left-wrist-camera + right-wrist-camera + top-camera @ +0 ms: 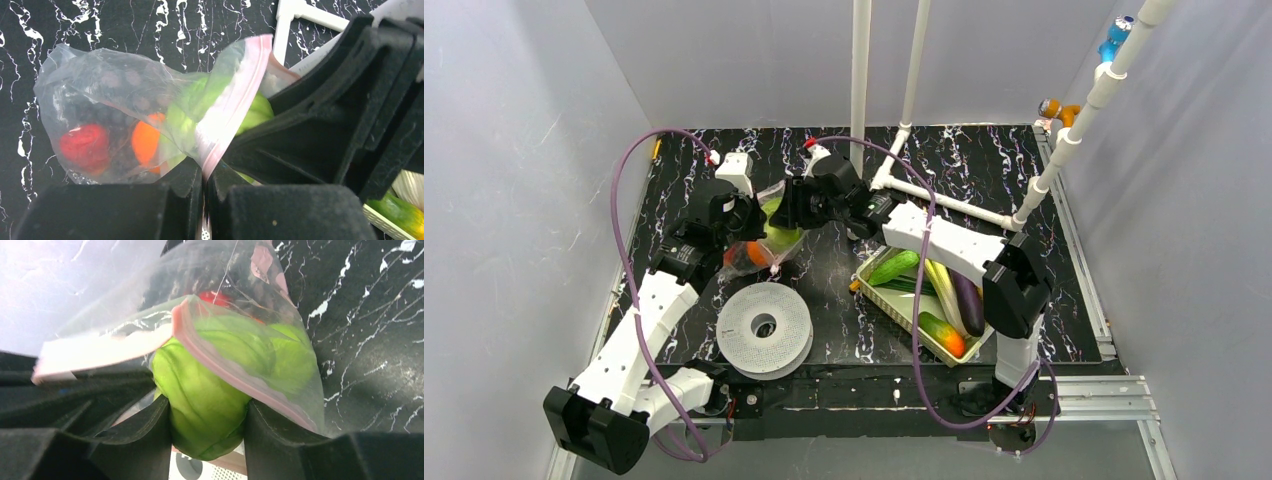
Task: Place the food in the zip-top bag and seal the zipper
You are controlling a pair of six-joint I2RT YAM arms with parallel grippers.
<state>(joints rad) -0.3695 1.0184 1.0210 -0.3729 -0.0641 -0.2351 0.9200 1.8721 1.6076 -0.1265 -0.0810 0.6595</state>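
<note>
The clear zip-top bag [769, 240] [100, 85] hangs between both grippers over the dark marble table. My left gripper [205, 175] [746, 222] is shut on the bag's mouth edge, pinching the pinkish zipper [240, 95]. Inside the bag I see a red piece [85, 145], an orange [146, 140] and dark grapes [115, 115]. My right gripper [207, 425] [796, 212] is shut on a green cabbage [205, 390] [255, 112], which is halfway through the bag's mouth, the zipper [225, 370] draped across it.
A white spool [764, 327] lies just in front of the bag. The pale green tray [876, 292] at right holds a cucumber [894, 267], leeks [946, 290], a purple eggplant [969, 303] and a green-orange piece [944, 333]. White pipes [944, 200] stand behind.
</note>
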